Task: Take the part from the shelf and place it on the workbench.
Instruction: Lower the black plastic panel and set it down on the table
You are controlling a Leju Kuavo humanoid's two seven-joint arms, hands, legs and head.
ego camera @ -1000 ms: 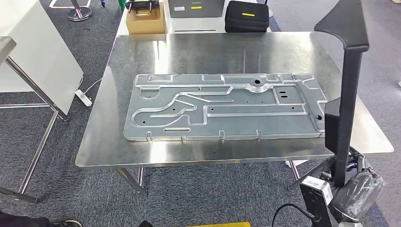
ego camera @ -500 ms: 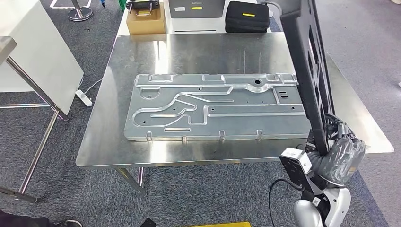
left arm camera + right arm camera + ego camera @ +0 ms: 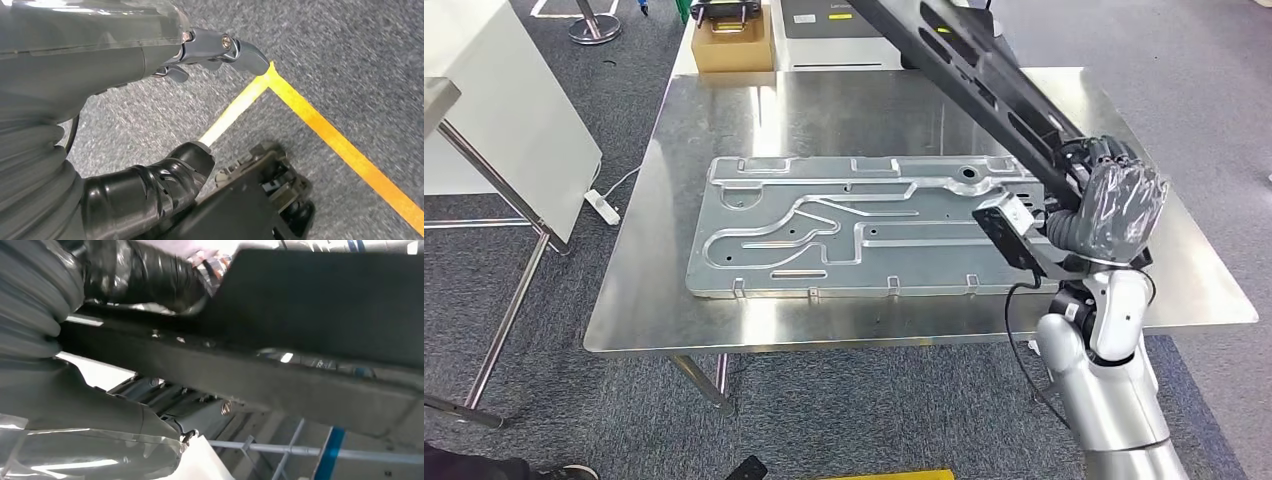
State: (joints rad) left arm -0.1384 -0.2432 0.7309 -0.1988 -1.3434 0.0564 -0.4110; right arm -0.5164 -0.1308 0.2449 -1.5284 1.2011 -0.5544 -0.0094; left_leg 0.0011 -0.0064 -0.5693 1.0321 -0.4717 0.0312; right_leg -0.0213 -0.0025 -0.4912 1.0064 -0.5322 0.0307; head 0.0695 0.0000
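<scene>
Dark part (image 3: 969, 70) in right robot hand (image 3: 1112, 200) above workbench (image 3: 874, 105).

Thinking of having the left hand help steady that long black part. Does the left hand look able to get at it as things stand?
Probably not right away. The left hand hangs low over carpet with yellow floor tape, holding nothing, while the right hand holds the black part up over the workbench. It would have to be raised first.

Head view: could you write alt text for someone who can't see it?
The robot's right hand grips a long black part, holding it slanted above a steel workbench. A large stamped metal panel lies flat on the workbench, and a cardboard box sits beyond its far edge.
</scene>
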